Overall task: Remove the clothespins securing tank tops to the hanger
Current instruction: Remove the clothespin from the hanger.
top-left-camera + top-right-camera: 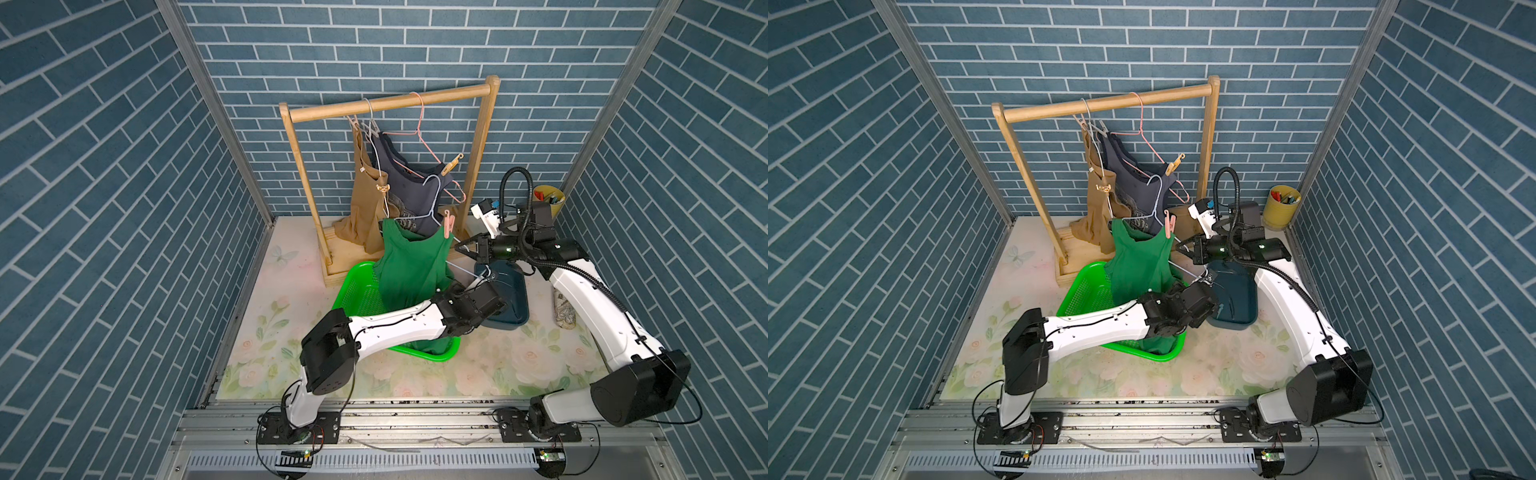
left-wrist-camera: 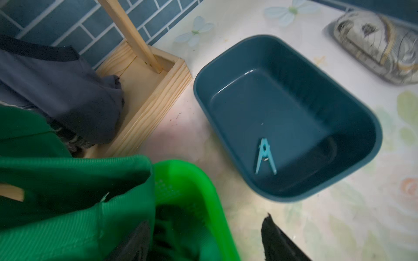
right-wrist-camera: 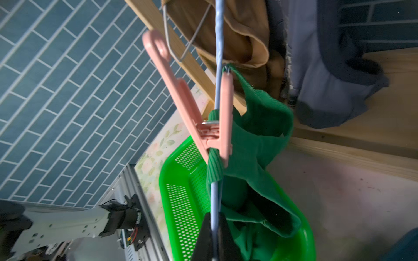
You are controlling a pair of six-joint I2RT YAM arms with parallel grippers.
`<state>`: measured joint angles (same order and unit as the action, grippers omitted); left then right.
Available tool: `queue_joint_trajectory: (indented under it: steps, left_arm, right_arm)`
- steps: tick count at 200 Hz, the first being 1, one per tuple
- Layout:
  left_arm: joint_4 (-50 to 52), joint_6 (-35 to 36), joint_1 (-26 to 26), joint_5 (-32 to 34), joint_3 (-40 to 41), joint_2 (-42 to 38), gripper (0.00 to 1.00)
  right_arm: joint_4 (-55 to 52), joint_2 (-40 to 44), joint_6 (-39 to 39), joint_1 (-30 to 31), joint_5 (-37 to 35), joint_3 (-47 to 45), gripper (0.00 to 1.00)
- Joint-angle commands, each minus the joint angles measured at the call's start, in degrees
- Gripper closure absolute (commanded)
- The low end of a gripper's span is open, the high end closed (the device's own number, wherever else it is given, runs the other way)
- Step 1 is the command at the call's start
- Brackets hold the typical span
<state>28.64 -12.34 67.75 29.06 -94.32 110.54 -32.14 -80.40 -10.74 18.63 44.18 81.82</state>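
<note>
Right claw (image 3: pixel 213 217): clamped on the blue hanger (image 3: pixel 217 67) wire, likely to steady it and keep the pin within reach.
Left claw (image 2: pixel 204 223): fingers apart and empty over the bin (image 2: pixel 282 58); it reads as a drop-off pose.
Teal pin (image 2: pixel 264 156): lies loose on the bin floor.
Pink pin (image 3: pixel 203 126): bites the strap of the green top (image 3: pixel 260 135) onto the blue hanger wire; I judge it the next to come off.
Basket (image 1: pixel 357 286): the green top's hem sags into it, so the top should fall there once freed.
Tan pin (image 1: pixel 452 163): on the pink hanger (image 1: pixel 424 133), holding the grey-blue top (image 1: pixel 411 174).
Other tan pin (image 1: pixel 382 188): on the brown top (image 1: pixel 361 208), up on the rack (image 1: pixel 390 102).
In the way: the left forearm crosses the basket; the grey-blue top hangs close behind the pink pin; the cup (image 1: pixel 548 199) stands well apart.
</note>
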Motion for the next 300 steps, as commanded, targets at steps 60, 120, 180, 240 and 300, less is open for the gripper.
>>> queue_joint_trajectory:
  steps: [60, 120, 180, 240, 300]
  left_arm:
    - [14.1, -6.2, -0.4, -3.6, 11.0, -23.2, 0.20]
    - [-3.7, -9.2, 2.2, -15.5, 25.1, -24.8, 0.18]
    - [1.8, -8.8, 4.7, -11.7, 26.4, -30.0, 0.19]
    - [25.2, -15.3, -6.2, 5.0, 8.1, -38.2, 0.17]
    - [23.1, -19.3, -30.3, -21.7, 0.1, -38.1, 0.04]
  right_arm:
    - [10.8, 5.8, 1.8, -2.3, 0.0, -10.5, 1.00]
    - [13.0, 7.2, -1.7, -2.2, 3.3, -9.8, 1.00]
    - [10.2, 9.2, 1.0, -2.2, 2.0, -11.7, 1.00]
    - [9.8, 15.1, 4.7, -1.9, 5.5, -19.6, 1.00]
    - [9.7, 21.7, 5.4, 6.7, 1.0, -25.1, 1.00]
